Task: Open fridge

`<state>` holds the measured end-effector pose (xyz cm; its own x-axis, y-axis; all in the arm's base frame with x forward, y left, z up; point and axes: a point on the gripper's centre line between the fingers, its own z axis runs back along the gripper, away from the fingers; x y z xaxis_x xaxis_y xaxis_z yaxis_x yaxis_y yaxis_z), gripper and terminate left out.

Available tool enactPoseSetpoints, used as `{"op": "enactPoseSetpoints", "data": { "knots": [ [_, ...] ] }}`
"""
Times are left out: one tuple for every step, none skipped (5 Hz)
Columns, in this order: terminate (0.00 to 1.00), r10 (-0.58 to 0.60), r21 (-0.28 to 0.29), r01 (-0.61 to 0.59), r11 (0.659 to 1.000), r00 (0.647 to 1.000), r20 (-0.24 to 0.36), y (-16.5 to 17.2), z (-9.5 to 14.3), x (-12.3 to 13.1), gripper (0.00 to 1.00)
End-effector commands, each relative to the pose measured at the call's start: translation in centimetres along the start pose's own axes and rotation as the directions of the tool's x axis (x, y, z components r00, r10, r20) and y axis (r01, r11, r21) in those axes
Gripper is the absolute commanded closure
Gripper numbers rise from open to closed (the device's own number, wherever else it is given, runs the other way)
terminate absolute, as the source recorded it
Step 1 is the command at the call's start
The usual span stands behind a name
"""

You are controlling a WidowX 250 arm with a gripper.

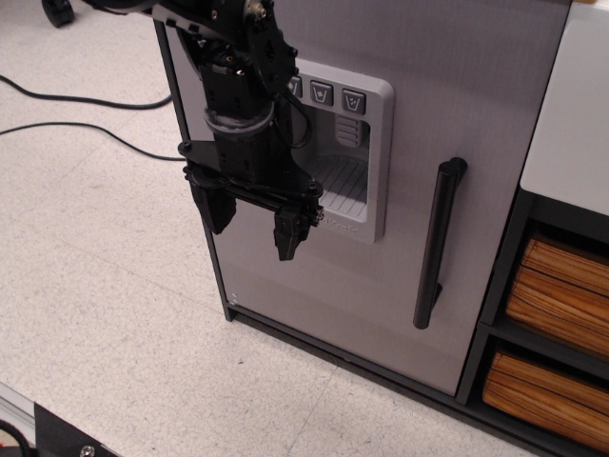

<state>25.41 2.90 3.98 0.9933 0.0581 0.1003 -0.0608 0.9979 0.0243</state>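
The fridge point(481, 114) stands at the centre with its flat grey door shut. A black vertical bar handle point(438, 243) is on the door's right side. A grey dispenser recess point(350, 162) with three buttons is left of the handle. My black gripper point(252, 224) hangs in front of the door's left part, below and left of the dispenser. Its two fingers point(290, 233) are spread apart and hold nothing. It is well to the left of the handle and not touching it.
A black shelf unit point(514, 276) with wood-grain drawers point(561, 286) stands right of the fridge under a white top point(576, 114). Black cables point(86, 129) lie on the speckled floor point(105, 295) at the left.
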Motion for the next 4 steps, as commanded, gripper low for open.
{"op": "enactPoseSetpoints", "data": {
  "knots": [
    [0.0, 0.0, 0.0, 0.0, 1.0, 1.0, 0.0, 0.0, 0.0, 0.0, 0.0],
    [0.0, -0.028, -0.025, 0.029, 0.999, 0.999, 0.038, -2.8, -0.5, 1.4, 0.0],
    [0.0, 0.028, -0.042, -0.023, 0.999, 0.994, 0.103, -5.0, -0.5, 3.1, 0.0],
    [0.0, 0.004, -0.073, 0.006, 0.997, 0.992, 0.127, -7.7, -0.2, 4.6, 0.0]
  ]
}}
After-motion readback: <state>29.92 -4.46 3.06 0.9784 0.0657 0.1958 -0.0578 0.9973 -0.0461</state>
